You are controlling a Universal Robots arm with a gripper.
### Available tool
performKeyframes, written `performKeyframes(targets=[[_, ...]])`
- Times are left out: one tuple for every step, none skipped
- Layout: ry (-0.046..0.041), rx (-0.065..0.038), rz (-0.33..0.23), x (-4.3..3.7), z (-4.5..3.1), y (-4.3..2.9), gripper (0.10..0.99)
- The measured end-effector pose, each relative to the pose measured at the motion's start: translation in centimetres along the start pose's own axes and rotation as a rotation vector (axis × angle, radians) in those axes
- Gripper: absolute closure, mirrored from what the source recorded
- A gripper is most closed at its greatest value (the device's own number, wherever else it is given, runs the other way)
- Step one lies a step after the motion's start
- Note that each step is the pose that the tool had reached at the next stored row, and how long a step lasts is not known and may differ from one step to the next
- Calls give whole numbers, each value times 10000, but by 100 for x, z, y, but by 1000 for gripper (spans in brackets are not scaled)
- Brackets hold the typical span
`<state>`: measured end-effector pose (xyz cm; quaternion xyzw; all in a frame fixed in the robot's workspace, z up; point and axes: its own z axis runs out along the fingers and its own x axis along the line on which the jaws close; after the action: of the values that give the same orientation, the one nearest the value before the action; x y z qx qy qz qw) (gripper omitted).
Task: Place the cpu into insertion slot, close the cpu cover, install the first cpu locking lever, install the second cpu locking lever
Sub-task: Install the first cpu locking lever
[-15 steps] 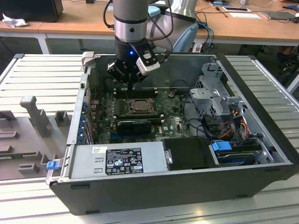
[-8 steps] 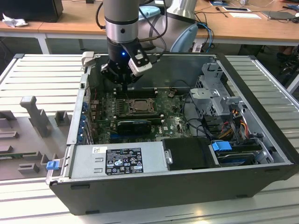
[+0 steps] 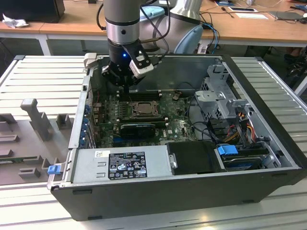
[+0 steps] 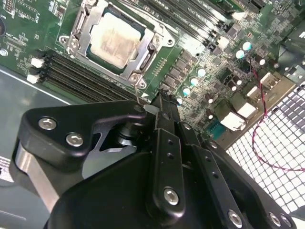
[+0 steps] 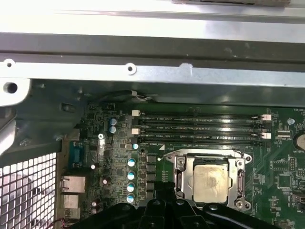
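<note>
Cpu is being held in the insertion slot, mid-motherboard, under the lowered cpu cover. Gripper, fingers closed on nothing visible, is being poised beside the slot's edge. Chip is being judged light, stiff, fragile: edges only.

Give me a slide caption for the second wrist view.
Gripper close beside the chip, which sits under its closed metal cover on the green motherboard.

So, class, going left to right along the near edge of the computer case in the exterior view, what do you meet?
Blue clip → silver power supply → black box → blue tab.
</note>
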<state>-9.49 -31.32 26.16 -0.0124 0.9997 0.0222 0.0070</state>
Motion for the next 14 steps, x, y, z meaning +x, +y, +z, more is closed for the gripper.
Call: performKeyframes(targets=[[0, 0, -1, 14, 1, 10, 980], [-1, -1, 0, 32, 4, 21, 980], [-1, -1, 0, 58, 9, 35, 980], [0, 0, 1, 68, 11, 37, 980], [0, 0, 1, 75, 12, 38, 980], [-1, -1, 0, 86, 16, 38, 980], [-1, -1, 0, 94, 17, 38, 980], [-1, -1, 0, 100, 17, 38, 980], [0, 0, 0, 112, 18, 39, 980], [1, 1, -1, 126, 18, 40, 980], [-1, -1, 0, 141, 20, 43, 980], [0, 0, 1, 151, 20, 46, 980], [0, 0, 1, 165, 22, 57, 980], [0, 0, 0, 169, 24, 69, 980]])
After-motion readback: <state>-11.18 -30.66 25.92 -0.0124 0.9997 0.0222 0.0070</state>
